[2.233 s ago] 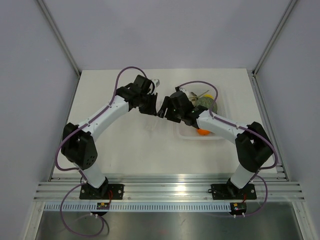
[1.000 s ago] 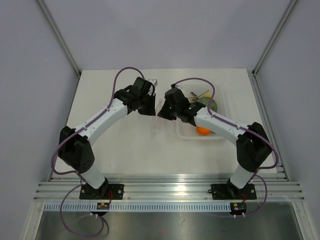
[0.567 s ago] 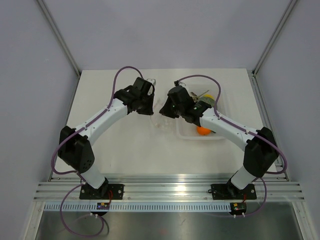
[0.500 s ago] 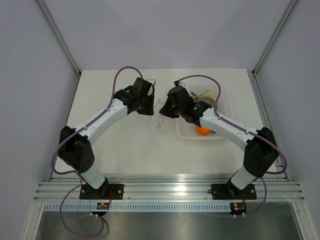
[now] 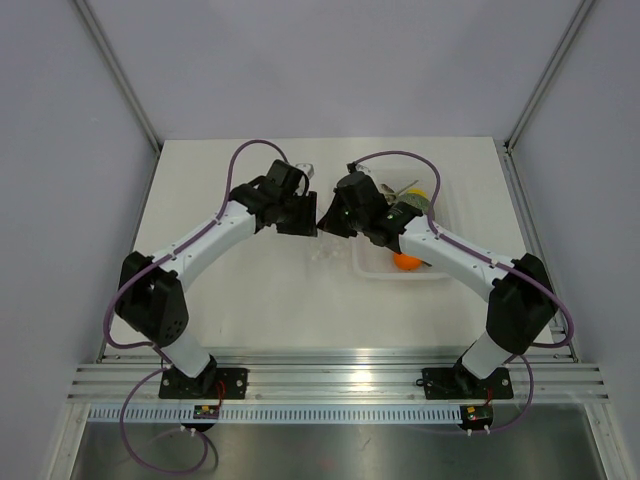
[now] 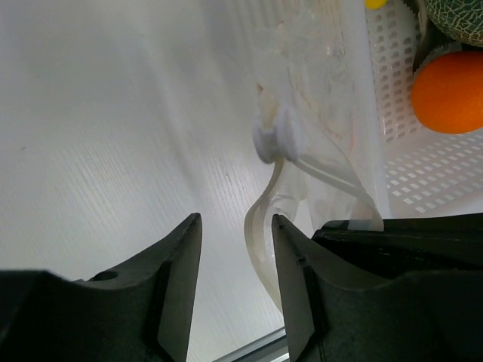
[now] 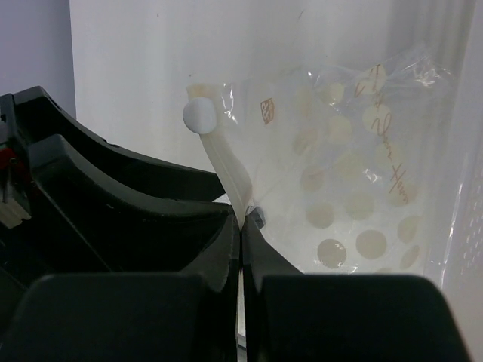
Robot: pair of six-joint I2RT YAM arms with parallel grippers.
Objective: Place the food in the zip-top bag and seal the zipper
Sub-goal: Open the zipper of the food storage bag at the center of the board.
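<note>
Black right gripper (image 7: 240, 222): fingers pressed together, pinching the white zipper (image 7: 226, 166) strip of the bag
Left gripper (image 6: 235, 220): fingers spread; the curled strip hangs in the gap near one finger, not pinched
Gripper spacing: tips almost touching over mid table in the top view, left at 9 o'clock of right
Slider knob (image 7: 200, 117): round, white, on the strip at 11 o'clock of the right fingertips
Bag (image 7: 355, 173): clear, crinkly, cream dots printed on it; hangs from the pinched strip, lower part on the table (image 5: 200, 180), just at 9 o'clock of the tray
Lemon (image 5: 436, 191): yellow, in the tray's 1 o'clock corner, not in the bag
Tray (image 5: 400, 273): white, perforated floor, at 3 o'clock of the table centre, under the right arm
Orange (image 6: 449, 90): in the tray, near its 6 o'clock edge
Melon (image 6: 453, 15): grey-green, netted, at 12 o'clock of the orange, beside the lemon
</note>
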